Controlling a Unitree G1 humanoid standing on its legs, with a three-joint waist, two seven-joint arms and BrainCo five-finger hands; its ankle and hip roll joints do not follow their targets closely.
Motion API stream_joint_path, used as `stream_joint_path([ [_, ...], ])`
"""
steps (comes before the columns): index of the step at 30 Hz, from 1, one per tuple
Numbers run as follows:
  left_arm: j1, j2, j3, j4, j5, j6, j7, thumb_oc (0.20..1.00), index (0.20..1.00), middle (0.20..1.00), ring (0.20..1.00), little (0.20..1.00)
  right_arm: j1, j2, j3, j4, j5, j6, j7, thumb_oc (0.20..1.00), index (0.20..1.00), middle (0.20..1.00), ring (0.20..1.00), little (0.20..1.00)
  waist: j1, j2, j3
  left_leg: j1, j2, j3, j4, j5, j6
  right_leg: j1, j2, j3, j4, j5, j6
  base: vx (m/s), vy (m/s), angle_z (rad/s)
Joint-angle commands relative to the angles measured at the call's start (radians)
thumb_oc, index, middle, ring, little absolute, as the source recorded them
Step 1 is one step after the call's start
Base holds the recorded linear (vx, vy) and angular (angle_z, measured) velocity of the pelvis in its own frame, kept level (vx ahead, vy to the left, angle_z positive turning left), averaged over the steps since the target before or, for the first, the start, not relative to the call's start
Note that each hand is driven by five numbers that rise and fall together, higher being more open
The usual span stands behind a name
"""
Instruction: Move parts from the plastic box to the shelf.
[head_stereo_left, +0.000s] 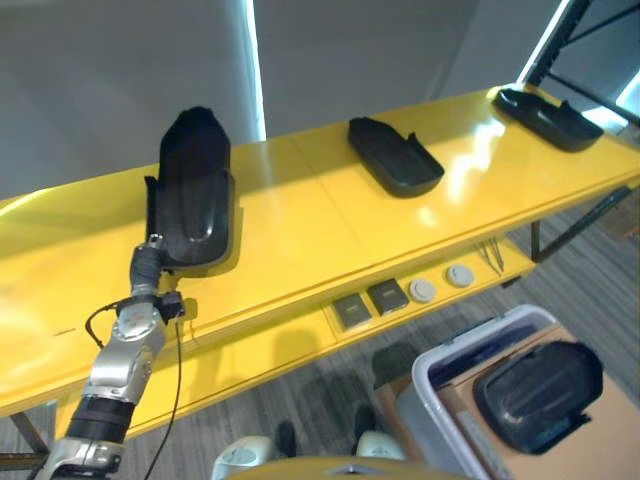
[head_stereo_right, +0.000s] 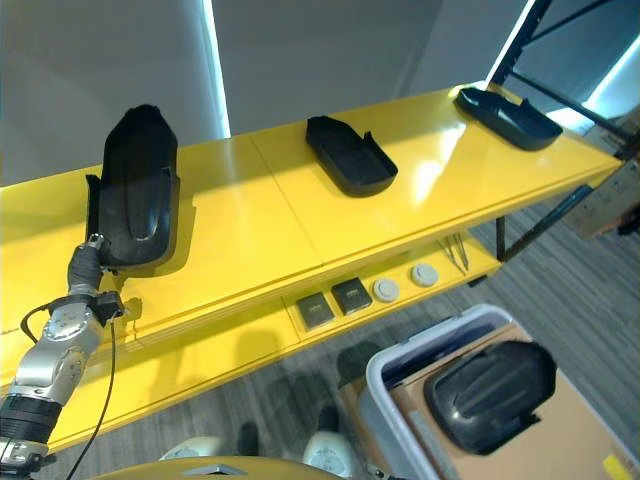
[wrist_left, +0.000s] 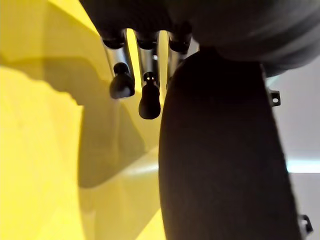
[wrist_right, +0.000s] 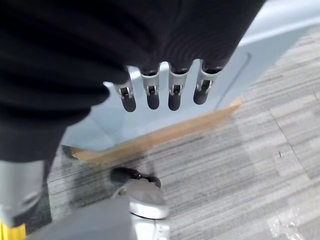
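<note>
Yellow shelf (head_stereo_left: 300, 240), grey carpet floor (head_stereo_left: 600, 260), grey wall (head_stereo_left: 100, 80)

The left arm (head_stereo_left: 118, 365), entering from 7 o'clock in the left eye view, is built of silver-grey rounded segments, with a black ribbed band low down and a dark narrow wrist at its upper end. The left hand (wrist_left: 148, 98) has slim silver fingers ending in rounded dark tips. The right hand (wrist_right: 152, 96) has a row of short silver fingers with dark tips, below a dark ribbed cover at 12 o'clock.
</note>
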Motion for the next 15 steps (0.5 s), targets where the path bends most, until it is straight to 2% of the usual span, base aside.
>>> stream_joint_path([
  [1, -0.147, -0.033, -0.043, 0.030, 0.042, 0.001, 0.028, 0.200, 0.200, 0.200, 0.200, 0.200, 0.005, -0.034, 0.008, 0.027, 0.086, 0.029, 0.024, 1.000, 1.000, 1.000, 1.000, 1.000, -0.042, 0.018, -0.037, -0.056, 0.184, 0.106, 0.084, -0.026, -0.098, -0.013, -0.002, -0.034, 0.048, -0.069, 0.035, 0.07, -0.170, 0.40],
  [3, -0.196, -0.063, -0.112, 0.154, 0.067, 0.051, 0.034, 0.200, 0.200, 0.200, 0.200, 0.200, 0.016, -0.037, -0.007, 0.012, 0.132, 0.027, 0.034, 1.000, 1.000, 1.000, 1.000, 1.000, -0.078, 0.026, -0.046, -0.061, 0.239, 0.240, 0.089, 0.002, -0.111, -0.003, 0.000, -0.101, 0.051, -0.086, 0.020, 0.02, -0.130, 1.03],
  [6, -0.232, -0.085, -0.164, 0.282, 0.094, 0.077, 0.041, 0.200, 0.200, 0.200, 0.200, 0.200, 0.008, -0.041, -0.001, 0.005, 0.133, 0.026, 0.036, 1.000, 1.000, 1.000, 1.000, 1.000, -0.096, 0.036, -0.044, -0.047, 0.243, 0.258, 0.068, 0.011, -0.110, -0.002, 0.009, -0.100, 0.053, -0.095, 0.016, 0.02, -0.040, 0.70],
  [11, -0.286, -0.121, -0.225, 0.502, 0.199, 0.126, 0.038, 0.200, 0.200, 0.200, 0.200, 0.200, -0.016, -0.043, 0.027, 0.000, 0.123, 0.043, 0.064, 1.000, 1.000, 1.000, 1.000, 1.000, -0.124, 0.049, -0.055, -0.013, 0.229, 0.266, 0.021, 0.018, -0.102, -0.006, 0.017, -0.077, 0.059, -0.103, 0.019, 0.05, 0.004, -0.11],
  [15, -0.320, -0.147, -0.232, 0.616, 0.204, 0.135, 0.044, 0.200, 0.200, 0.200, 0.200, 0.200, -0.028, -0.031, 0.057, 0.002, 0.113, 0.011, 0.079, 1.000, 1.000, 1.000, 1.000, 1.000, -0.143, 0.058, -0.061, 0.006, 0.225, 0.282, 0.005, 0.017, -0.096, -0.003, 0.013, -0.066, 0.061, -0.107, 0.022, 0.05, 0.016, -0.10],
])
